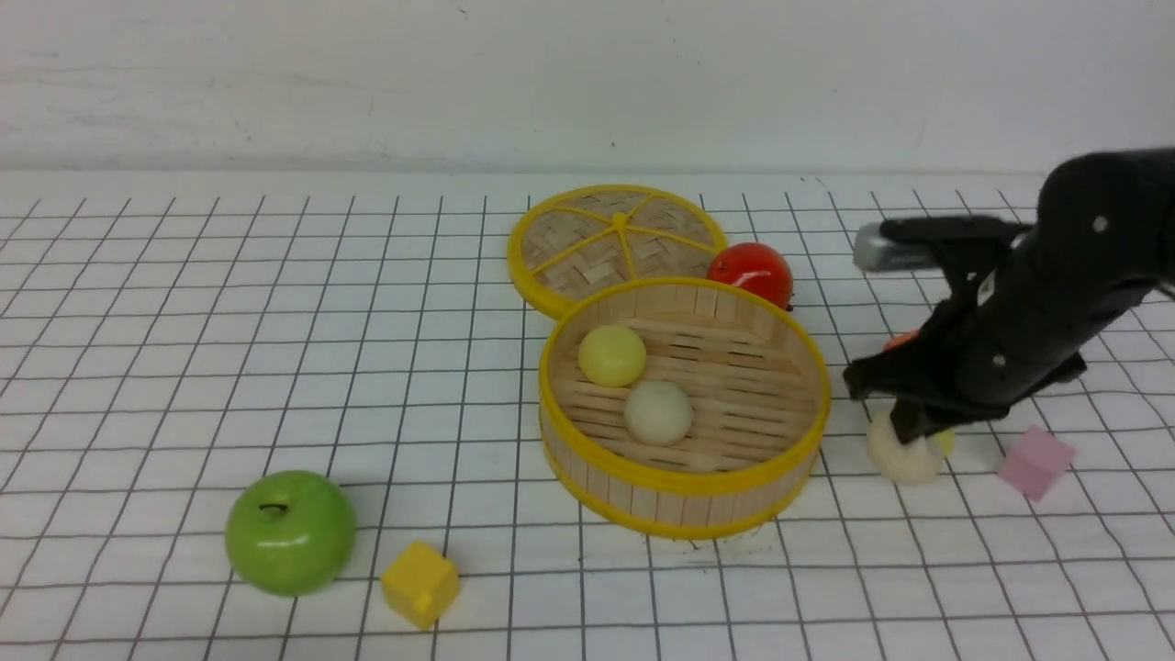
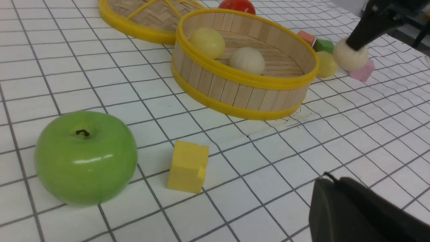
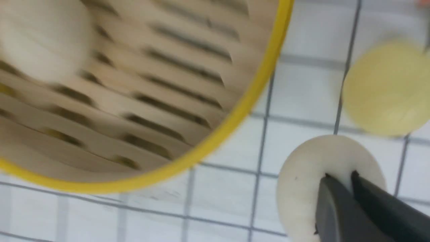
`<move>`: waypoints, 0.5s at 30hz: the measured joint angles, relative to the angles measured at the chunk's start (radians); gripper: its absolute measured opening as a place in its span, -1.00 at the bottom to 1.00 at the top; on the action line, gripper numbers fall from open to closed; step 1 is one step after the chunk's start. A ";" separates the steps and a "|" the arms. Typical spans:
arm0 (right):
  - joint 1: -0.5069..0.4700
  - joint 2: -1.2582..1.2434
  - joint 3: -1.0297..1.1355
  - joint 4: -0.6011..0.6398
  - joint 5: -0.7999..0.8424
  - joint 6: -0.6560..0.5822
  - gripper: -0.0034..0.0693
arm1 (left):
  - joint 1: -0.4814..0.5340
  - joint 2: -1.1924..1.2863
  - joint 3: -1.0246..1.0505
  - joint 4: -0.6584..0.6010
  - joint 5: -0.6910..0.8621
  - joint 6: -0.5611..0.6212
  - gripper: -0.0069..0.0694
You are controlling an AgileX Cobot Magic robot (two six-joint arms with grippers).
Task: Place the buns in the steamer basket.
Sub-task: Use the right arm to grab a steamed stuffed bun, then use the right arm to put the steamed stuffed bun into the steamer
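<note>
Toward the gridded desk's (image 1: 165, 386) near edge sit a green apple (image 1: 290, 532) and a yellow cube (image 1: 420, 584); the left gripper (image 2: 339, 201) is closed, holding nothing. At mid-desk, the steamer basket (image 1: 679, 507) holds a pale yellow bun (image 1: 611, 354) and a cream bun (image 1: 658, 413). Just beside it toward the right edge, the right gripper (image 3: 339, 181) pinches a second cream bun (image 1: 904, 459), the last yellow bun (image 3: 386, 89) close behind. Farther back lie the lid (image 1: 610, 243) and a tomato (image 1: 751, 272).

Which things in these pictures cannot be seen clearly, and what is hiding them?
- Front view: the right arm covers most of the loose yellow bun and the orange block behind it.
- Left wrist view: the picture edge cuts off part of the left jaws; only their closed fingertips show.
- Right wrist view: the white bun inside the basket is blurred and cropped.
</note>
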 joint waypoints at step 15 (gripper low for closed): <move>0.117 0.198 -0.169 0.057 -0.145 -0.089 -0.80 | 0.000 0.000 0.000 0.000 0.000 0.000 -0.77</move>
